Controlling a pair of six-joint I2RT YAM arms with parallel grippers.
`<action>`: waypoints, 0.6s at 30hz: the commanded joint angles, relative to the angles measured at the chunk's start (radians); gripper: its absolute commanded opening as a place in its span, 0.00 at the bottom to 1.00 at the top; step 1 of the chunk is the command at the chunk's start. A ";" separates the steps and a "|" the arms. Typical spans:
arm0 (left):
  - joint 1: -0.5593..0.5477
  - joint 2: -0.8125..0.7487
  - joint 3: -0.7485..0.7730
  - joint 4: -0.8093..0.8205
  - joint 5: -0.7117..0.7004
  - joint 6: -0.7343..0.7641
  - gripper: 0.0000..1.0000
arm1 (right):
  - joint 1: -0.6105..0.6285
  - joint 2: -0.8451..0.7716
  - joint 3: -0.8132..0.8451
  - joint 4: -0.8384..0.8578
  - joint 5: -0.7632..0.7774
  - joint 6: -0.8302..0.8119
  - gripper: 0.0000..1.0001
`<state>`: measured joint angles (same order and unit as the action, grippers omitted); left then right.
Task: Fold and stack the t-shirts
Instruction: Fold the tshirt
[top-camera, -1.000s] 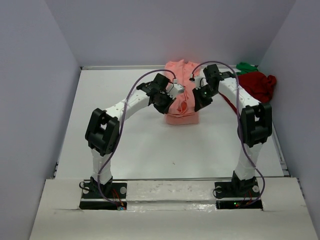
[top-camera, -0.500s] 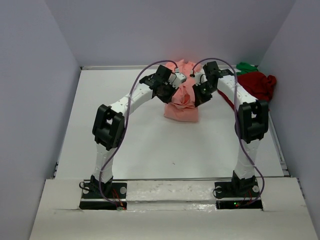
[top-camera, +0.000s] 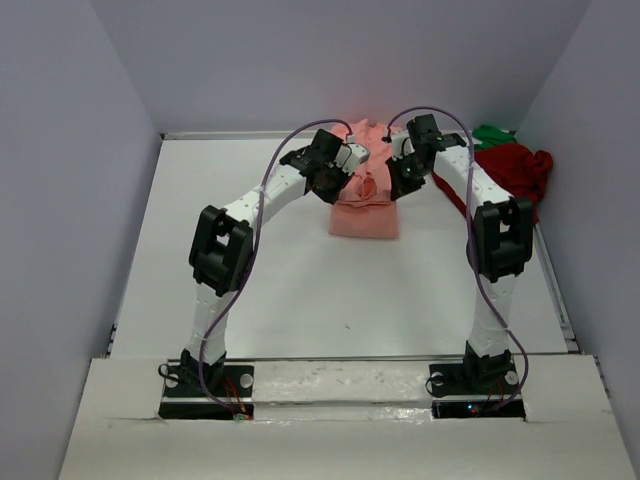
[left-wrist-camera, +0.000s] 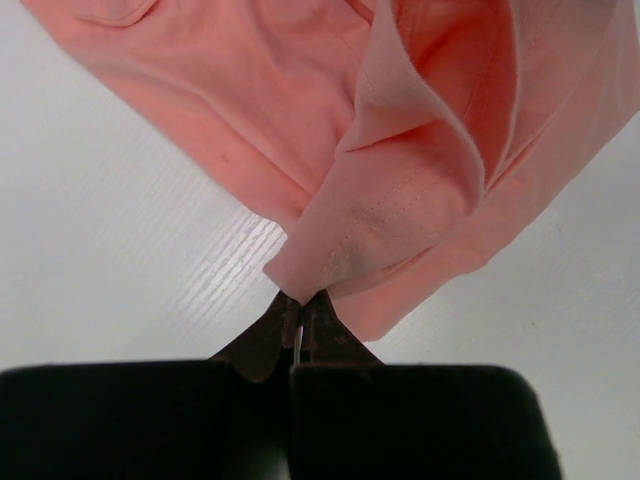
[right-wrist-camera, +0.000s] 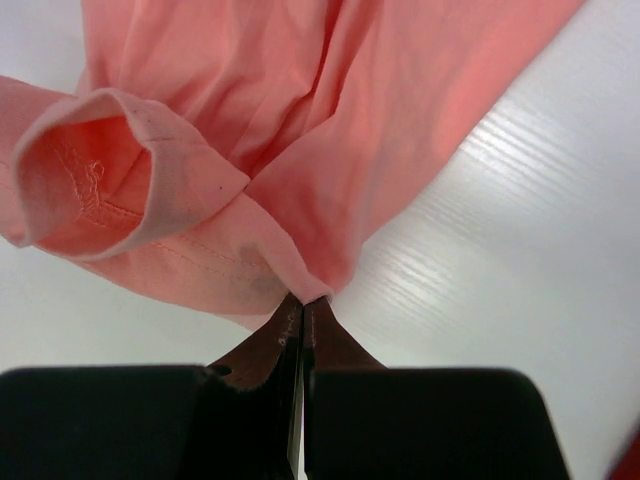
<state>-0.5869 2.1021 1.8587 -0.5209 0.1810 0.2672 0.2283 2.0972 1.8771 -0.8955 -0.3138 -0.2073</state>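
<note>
The salmon-pink t-shirt (top-camera: 366, 205) hangs bunched between both arms at the back middle of the table, its lower part lying on the surface. My left gripper (top-camera: 352, 172) is shut on a fold of its edge (left-wrist-camera: 330, 262), seen pinched at the fingertips (left-wrist-camera: 285, 312). On the other side my right gripper (top-camera: 398, 172) is shut on another pinch of the same cloth (right-wrist-camera: 290, 255), next to a rolled sleeve opening (right-wrist-camera: 85, 170). A dark red t-shirt (top-camera: 512, 168) lies crumpled at the back right, with a bright green t-shirt (top-camera: 492, 133) showing behind it.
White table (top-camera: 290, 280) is walled by grey panels on the left, back and right. The red and green pile sits against the right wall, close to my right arm's elbow (top-camera: 498, 240).
Both grippers have moved toward the back of the table, carrying the pink shirt's held edge with them. The cloth's near end has slid slightly backward and flattened out.
</note>
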 joint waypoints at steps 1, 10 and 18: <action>0.010 -0.001 0.059 0.013 -0.026 0.021 0.00 | -0.018 0.011 0.056 0.090 0.064 0.014 0.00; 0.047 0.065 0.137 0.019 -0.055 0.047 0.00 | -0.018 0.063 0.119 0.110 0.076 0.000 0.00; 0.055 0.131 0.218 0.001 -0.063 0.073 0.00 | -0.018 0.126 0.152 0.115 0.065 -0.010 0.00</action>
<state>-0.5388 2.2360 2.0285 -0.5068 0.1410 0.3111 0.2207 2.2036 1.9724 -0.8204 -0.2611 -0.2058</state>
